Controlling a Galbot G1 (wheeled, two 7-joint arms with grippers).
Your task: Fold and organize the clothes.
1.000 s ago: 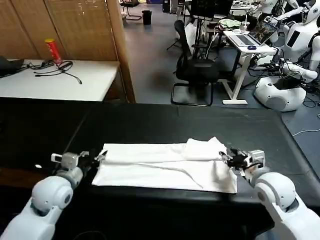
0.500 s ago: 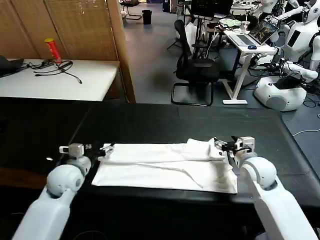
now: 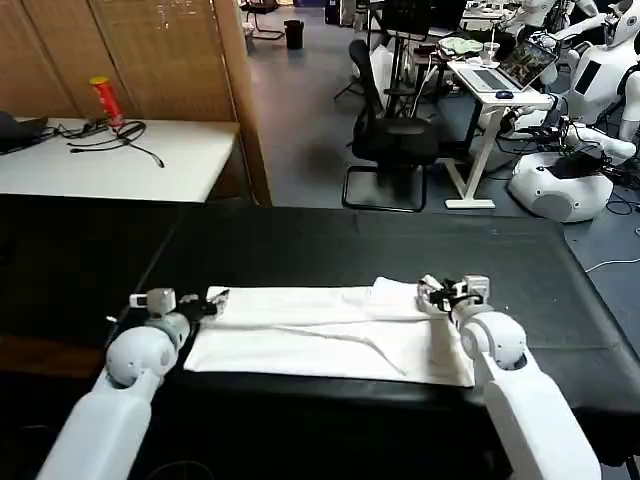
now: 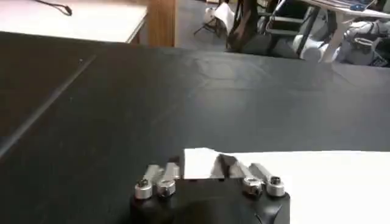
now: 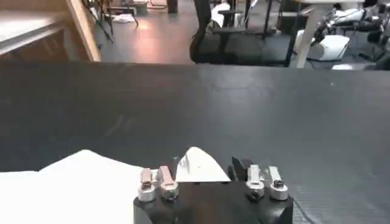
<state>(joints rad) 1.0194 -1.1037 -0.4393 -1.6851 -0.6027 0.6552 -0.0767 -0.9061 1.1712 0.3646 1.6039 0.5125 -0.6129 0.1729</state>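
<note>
The white T-shirt [image 3: 330, 335] lies folded into a long band across the near part of the black table [image 3: 350, 245], plain side up. My left gripper [image 3: 213, 299] is at the shirt's far left corner. In the left wrist view, that gripper [image 4: 198, 161] is open, with the corner of the shirt [image 4: 317, 182] lying between its fingers. My right gripper [image 3: 430, 292] is at the raised far right corner of the band. It [image 5: 206, 163] is also open, and a pointed fold of the shirt [image 5: 79, 176] sits between its fingers.
A white side table [image 3: 110, 160] with black cables and a red can [image 3: 105, 100] stands at the back left beside a wooden partition. An office chair [image 3: 390, 140] and desks stand beyond the black table's far edge. Bare black tabletop stretches behind the shirt.
The right gripper has moved inward and away from me onto the shirt's far right corner. The left gripper has edged forward to the far left corner. The shirt lies as before.
</note>
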